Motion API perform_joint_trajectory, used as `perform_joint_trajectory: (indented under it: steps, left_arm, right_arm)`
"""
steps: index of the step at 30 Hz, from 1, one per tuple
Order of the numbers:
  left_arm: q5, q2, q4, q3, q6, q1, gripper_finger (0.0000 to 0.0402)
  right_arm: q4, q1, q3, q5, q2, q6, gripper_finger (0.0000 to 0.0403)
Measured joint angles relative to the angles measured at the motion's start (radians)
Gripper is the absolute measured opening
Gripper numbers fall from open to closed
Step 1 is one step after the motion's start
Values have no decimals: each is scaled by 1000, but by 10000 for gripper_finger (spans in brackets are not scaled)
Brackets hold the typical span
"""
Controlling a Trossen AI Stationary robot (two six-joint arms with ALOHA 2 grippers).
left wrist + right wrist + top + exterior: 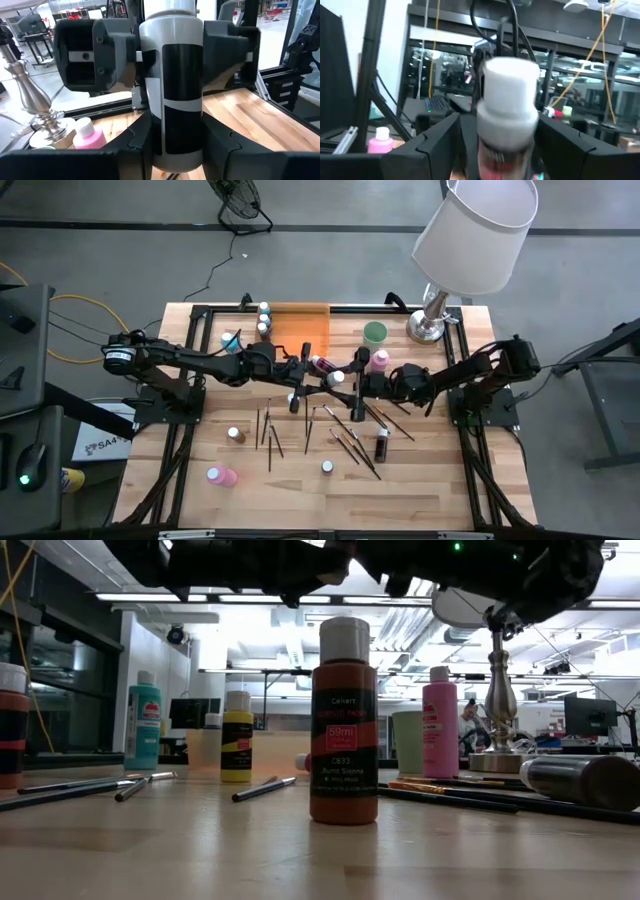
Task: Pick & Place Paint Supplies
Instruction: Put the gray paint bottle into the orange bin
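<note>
- The left gripper [305, 367] and the right gripper [352, 380] are meeting over the middle of the bench [430, 480], both lifted off it.
- The left fingers [127, 150] are pressing in on a bottle [177, 95] with a white body, a broad black label and a pale cap, standing upright between them.
- The right fingers [437, 140] are closing around the same bottle [507, 112], with a wide white cap and a reddish label below it.
- In the high view the held bottle sits between the grippers.
- A brown bottle [343, 720] with a white cap is standing upright near the front edge, its label reading Burnt Sienna.
- A pink bottle [221, 476] is lying on its side near the front left corner.
- Another pink bottle [380, 360] is standing beside the green cup [375, 333] near the back edge.
- Thin dark brushes [268, 442] are lying scattered across the bench's middle.
- A teal bottle [143, 725] and a yellow bottle [237, 735] are standing farther back.
- The orange tray [300, 325] is resting at the back edge, the lamp [470, 240] at the back right corner.
</note>
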Motion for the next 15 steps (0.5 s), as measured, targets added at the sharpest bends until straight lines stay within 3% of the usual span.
perform_joint_trajectory:
  steps: [5, 12, 15]
  left_arm:
    - [0, 0, 0, 0, -1, 0, 109]
    - [0, 0, 1, 0, -6, 0, 115]
    - [0, 0, -9, 0, -13, 0, 117]
  right_arm:
    - [-70, 0, 16, -2, 1, 1, 216]
    - [-86, 0, 17, 5, 0, 6, 123]
    - [-87, 0, 17, 5, 0, 7, 107]
